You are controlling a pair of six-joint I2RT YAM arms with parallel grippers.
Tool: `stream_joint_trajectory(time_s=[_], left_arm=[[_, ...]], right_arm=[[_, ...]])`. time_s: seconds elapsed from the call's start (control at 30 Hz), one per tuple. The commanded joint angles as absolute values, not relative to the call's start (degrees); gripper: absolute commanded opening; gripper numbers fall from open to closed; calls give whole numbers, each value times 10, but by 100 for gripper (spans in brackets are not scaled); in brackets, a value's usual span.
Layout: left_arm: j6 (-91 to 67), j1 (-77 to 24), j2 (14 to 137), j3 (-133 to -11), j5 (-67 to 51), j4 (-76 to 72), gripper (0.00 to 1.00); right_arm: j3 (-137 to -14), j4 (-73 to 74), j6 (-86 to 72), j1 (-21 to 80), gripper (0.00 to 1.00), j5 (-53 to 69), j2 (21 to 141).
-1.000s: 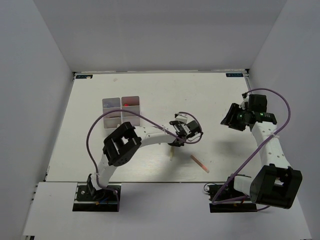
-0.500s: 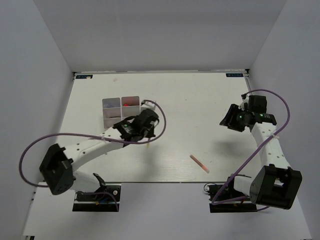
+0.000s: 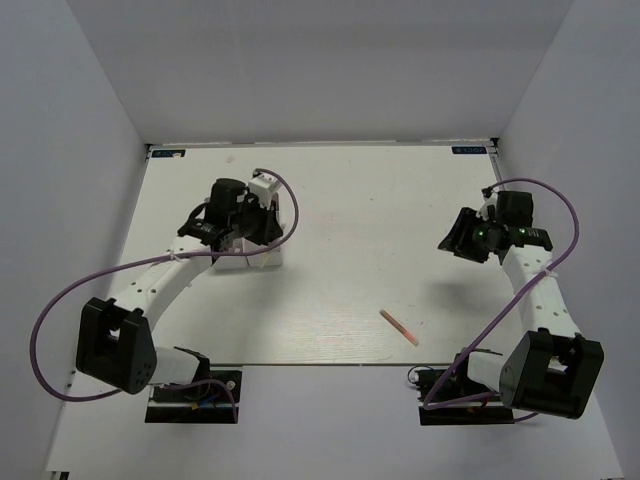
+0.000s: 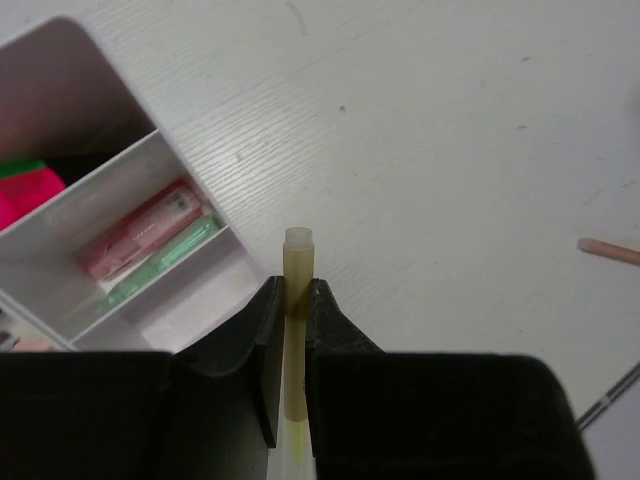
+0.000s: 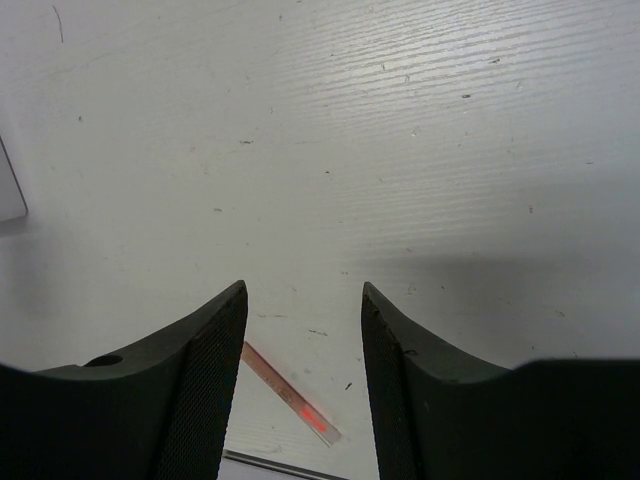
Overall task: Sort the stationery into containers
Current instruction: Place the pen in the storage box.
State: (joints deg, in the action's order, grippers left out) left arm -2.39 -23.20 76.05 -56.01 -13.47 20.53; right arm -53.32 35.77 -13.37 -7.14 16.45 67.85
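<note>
Yellowish pencil (image 4: 297,268) looks thin, light and stiff, and smooth enough to slip. The left gripper (image 4: 293,296) is clamped on it at the far left, just beside the tray (image 4: 185,300). The pencil sticks straight out past the jaws. The pinkish pencil (image 3: 399,327) lies flat on the table, nearer the right. It slants from far-left to near-right, and its middle looks best to grab. The right gripper (image 5: 303,292) hangs with its jaws apart, holding nothing.

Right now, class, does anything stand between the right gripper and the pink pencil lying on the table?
Nothing visible does. The right gripper hangs open above the table. The pink pencil lies alone toward the near edge, with only bare tabletop between them.
</note>
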Motion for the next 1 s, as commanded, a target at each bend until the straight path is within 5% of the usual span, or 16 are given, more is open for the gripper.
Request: stream_joint_trajectory(time_s=[0.0, 0.23, 0.4, 0.97], left_arm=[[41, -185, 765, -584, -342, 154, 1], [127, -132, 788, -582, -503, 110, 1], [77, -97, 785, -492, -557, -85, 1], [18, -63, 866, -417, -560, -315, 1]], right_arm=[[-524, 340, -135, -76, 53, 170, 672], [-525, 338, -135, -76, 53, 165, 679], [-525, 337, -134, -76, 53, 166, 681], [-522, 331, -126, -79, 58, 176, 685]])
